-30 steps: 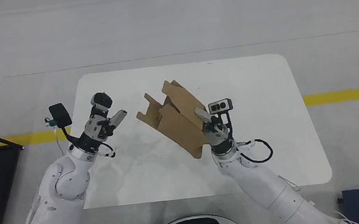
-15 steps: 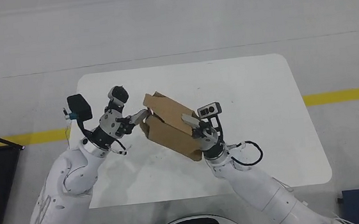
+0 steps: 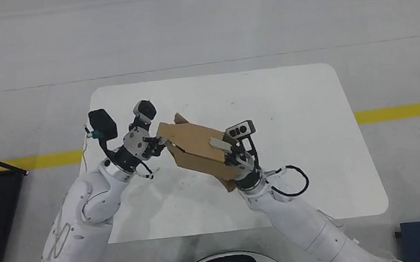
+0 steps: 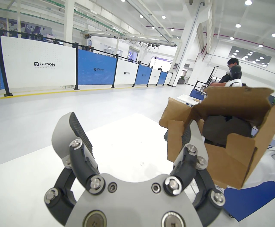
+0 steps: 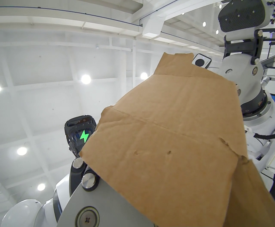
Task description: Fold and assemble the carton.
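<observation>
Grey floor (image 3: pixel 186 28) with a yellow line (image 3: pixel 400 111) across it surrounds a white table (image 3: pixel 297 101) with rounded corners. Over the left-middle part of the table, the brown carton (image 3: pixel 192 144) is held up off the surface, lying tilted from far left to near right. Its left end is open, with flaps standing out from it.

From the near right, the right gripper (image 3: pixel 225 146) is clamped on the carton, one finger lying across the top panel. In the right wrist view the cardboard covers most of that gripper.

At the carton's left end, the left gripper (image 4: pixel 131 120) is spread wide and grasps nothing. One of its fingers (image 4: pixel 191 137) is right at a side flap (image 4: pixel 174 141) of the open end, though contact cannot be told. The other finger stands clear over the bare table.
</observation>
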Robot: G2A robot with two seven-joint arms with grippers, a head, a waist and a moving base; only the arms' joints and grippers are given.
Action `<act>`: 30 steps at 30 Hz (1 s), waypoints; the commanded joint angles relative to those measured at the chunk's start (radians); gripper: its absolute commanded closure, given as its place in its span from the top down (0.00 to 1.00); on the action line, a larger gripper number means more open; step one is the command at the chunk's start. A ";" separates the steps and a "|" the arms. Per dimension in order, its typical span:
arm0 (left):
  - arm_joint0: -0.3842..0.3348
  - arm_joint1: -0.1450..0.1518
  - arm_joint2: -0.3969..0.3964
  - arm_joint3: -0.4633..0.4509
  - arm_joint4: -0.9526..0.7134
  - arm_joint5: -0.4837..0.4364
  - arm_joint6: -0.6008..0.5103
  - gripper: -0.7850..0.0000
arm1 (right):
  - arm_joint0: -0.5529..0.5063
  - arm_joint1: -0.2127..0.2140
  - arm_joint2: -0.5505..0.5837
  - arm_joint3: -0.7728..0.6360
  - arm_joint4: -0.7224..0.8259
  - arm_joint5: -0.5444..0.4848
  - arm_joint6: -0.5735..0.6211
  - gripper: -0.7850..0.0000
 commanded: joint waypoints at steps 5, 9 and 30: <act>0.005 -0.003 0.021 -0.010 0.024 0.000 -0.003 1.00 | 0.004 -0.010 0.005 0.010 0.039 0.031 0.040 0.00; 0.001 -0.006 0.042 -0.020 0.035 -0.004 -0.009 1.00 | 0.010 -0.017 -0.001 0.016 0.040 0.050 0.050 0.00; 0.072 0.003 -0.127 -0.020 -0.088 -0.002 0.014 1.00 | -0.011 -0.044 0.051 0.089 0.278 0.130 0.146 0.00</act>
